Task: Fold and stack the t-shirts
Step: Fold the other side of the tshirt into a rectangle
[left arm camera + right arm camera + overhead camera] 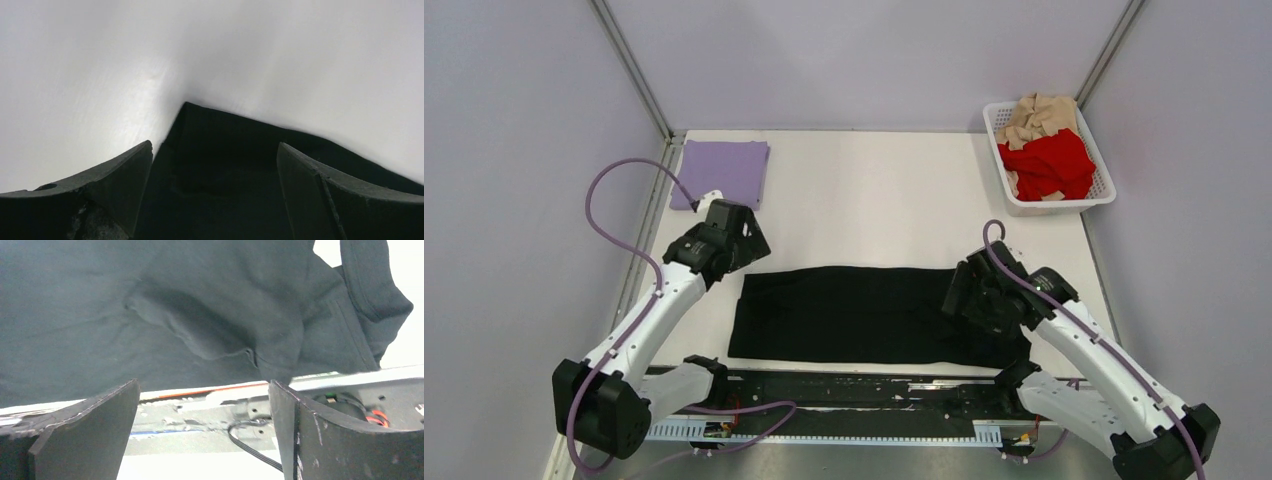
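A large black t-shirt (854, 315) lies folded into a long band across the near middle of the white table (874, 200). My left gripper (740, 268) is open and well above the shirt's far left corner; in the left wrist view that corner (210, 125) lies between my spread fingers (215, 145). My right gripper (979, 325) is open over the shirt's bunched right end; the right wrist view shows the cloth (150, 305) beyond the gripper (205, 382), with nothing held. A folded lavender t-shirt (722, 172) lies at the back left.
A white basket (1009, 190) at the back right holds a red t-shirt (1052, 162) and a tan t-shirt (1039, 118). A black rail with cables (844, 385) runs along the near edge, also seen in the right wrist view (210, 405). Walls enclose the table.
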Robot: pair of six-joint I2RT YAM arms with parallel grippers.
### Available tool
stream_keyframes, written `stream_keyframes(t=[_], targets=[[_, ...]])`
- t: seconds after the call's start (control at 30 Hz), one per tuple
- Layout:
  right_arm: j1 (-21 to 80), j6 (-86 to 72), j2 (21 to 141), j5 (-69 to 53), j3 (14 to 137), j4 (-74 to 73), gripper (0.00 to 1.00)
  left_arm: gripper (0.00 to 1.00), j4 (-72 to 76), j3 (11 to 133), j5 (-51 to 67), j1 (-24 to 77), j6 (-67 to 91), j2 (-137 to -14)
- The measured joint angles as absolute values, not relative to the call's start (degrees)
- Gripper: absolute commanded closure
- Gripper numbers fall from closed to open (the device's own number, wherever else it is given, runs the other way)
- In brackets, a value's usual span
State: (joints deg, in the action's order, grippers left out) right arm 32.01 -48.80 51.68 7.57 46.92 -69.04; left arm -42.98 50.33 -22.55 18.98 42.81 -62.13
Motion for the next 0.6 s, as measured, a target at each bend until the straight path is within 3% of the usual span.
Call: stream_keyframes(t=[0.2,0.33,0.6], targets=[[32.01,-49.5,47.07,8.03,45.32,-58.48,0.0,0.0,-33.91,48.64,-6.66,19.25,40.58,-63.55],[32.01,-48.9,50.28,7.62,42.3,-50.3,0.0,0.0,-28.88,43.77,3.27,19.92,40.42,-67.46],[32.01,-45.28,61.65,-3.42,37.93,-40.56,0.0,0.0,-28.99,36.32,5.39,20.03,40.66,-70.96]])
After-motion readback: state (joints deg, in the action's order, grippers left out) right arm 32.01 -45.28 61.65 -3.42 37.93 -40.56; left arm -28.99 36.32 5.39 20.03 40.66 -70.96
